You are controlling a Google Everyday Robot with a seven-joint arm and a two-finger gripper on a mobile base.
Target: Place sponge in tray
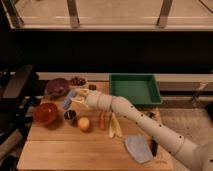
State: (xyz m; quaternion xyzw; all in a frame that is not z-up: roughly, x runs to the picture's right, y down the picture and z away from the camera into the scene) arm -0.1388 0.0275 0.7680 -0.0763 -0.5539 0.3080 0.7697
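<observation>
The pale blue-grey sponge [69, 99] sits between the fingers of my gripper [74, 100], held well above the wooden table's left part, in front of the purple bowl. The gripper is shut on it. The green tray [133, 90] stands at the table's back right, to the right of the gripper, and nothing lies in it. My white arm [135, 117] reaches from the lower right across the table's middle.
A purple bowl [56, 86] and a small dish of nuts [77, 80] stand at the back left. A red bowl [45, 113], a dark cup [70, 116], an orange fruit [83, 123], a carrot [102, 120] and a banana [114, 126] lie below the gripper. A grey-blue cloth [138, 148] lies front right.
</observation>
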